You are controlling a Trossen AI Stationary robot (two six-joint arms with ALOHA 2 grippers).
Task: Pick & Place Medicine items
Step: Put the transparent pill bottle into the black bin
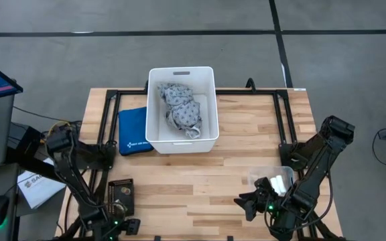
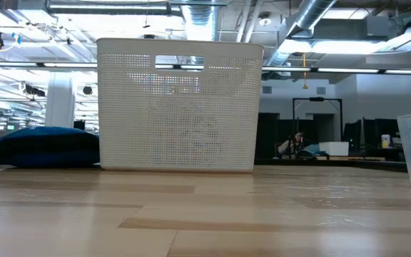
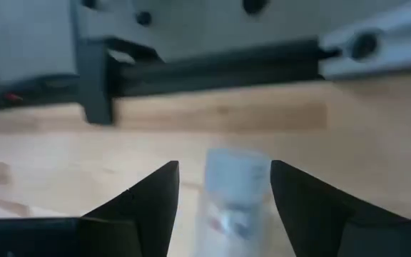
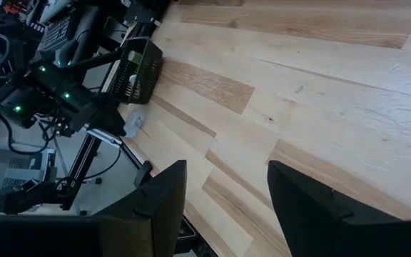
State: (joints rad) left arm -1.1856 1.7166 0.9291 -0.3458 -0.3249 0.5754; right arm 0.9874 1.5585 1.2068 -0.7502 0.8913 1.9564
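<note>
Pale wood planks formed the tabletop (image 1: 213, 181), on which a white perforated bin (image 1: 181, 109) stood toward the far edge, holding a grey patterned cloth bundle (image 1: 181, 110). A blue pouch (image 1: 132, 130) lay just beside the bin on the left arm's side. The left pincer (image 3: 223, 196) hung low at the near left corner of the tabletop with its fingers spread; between them, in the left wrist view, lay a small pale cylinder (image 3: 235, 193), blurred, possibly one of the medicine items, touched by neither finger as far as could be told. A dark grated basket (image 1: 120, 195) rested near that arm. The right pincer (image 4: 227, 196) waited over the near right part of the tabletop, fingers apart and holding nothing, with bare wood beneath. A clear plastic container (image 1: 273, 178) sat just beside the right arm. In the low view, the bin and pouch stood before a room with a seated person (image 2: 295, 145) far behind.
</note>
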